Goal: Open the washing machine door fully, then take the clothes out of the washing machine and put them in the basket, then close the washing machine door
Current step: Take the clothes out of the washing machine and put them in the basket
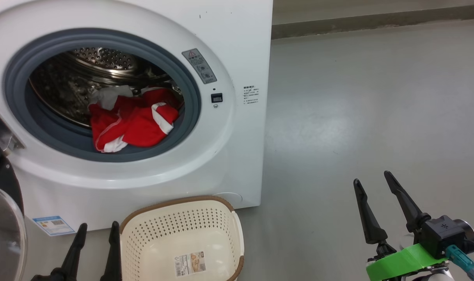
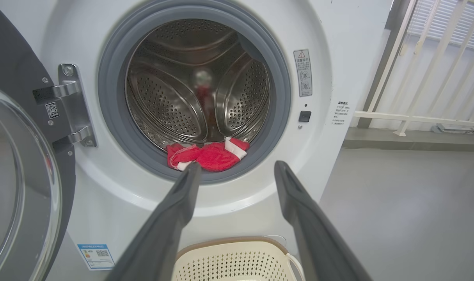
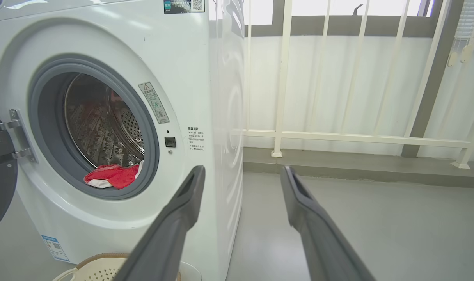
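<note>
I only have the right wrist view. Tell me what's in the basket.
Observer: The basket holds nothing but its paper label sticker.
Operator: Report the left gripper.
Observer: The left gripper is open, low beside the basket's left side, aimed at the washing machine.
Operator: Now describe the door.
Observer: The washing machine door hangs open at the robot's left, its clear glass bowl in sight.

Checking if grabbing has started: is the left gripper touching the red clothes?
Apart. The head view shows the left gripper low beside the basket, the washing machine's white front lying between it and the clothes in the drum.
</note>
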Tool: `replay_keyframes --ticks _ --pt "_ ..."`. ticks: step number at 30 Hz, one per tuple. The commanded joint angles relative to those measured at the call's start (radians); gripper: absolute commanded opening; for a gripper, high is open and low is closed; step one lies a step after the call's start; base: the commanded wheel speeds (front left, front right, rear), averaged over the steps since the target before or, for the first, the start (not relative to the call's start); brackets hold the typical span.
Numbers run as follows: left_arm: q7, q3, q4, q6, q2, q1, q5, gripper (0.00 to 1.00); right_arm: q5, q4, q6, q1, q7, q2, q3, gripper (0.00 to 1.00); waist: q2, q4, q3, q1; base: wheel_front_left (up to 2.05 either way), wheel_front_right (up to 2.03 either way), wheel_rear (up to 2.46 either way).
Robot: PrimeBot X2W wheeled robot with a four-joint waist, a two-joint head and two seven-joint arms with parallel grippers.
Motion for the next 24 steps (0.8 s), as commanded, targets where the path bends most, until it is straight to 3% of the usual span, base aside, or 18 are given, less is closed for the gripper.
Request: replay_keyframes --ticks 1,24 --pt "-0.012 0.037 -0.029 0.002 0.009 -0.014 0.001 1.0 -0.01 -0.021 0.0 -0.017 -0.006 -0.003 0.025 1.0 0.0 -0.001 0.001 0.0 0.87 -0.87 0.0" --pt "-0.012 0.043 -0.055 0.025 -0.017 -0.027 0.009 1.0 -0.015 -0.024 0.0 -0.029 -0.006 -0.003 0.033 1.0 0.0 0.003 0.031 0.0 0.1 -0.1 0.0"
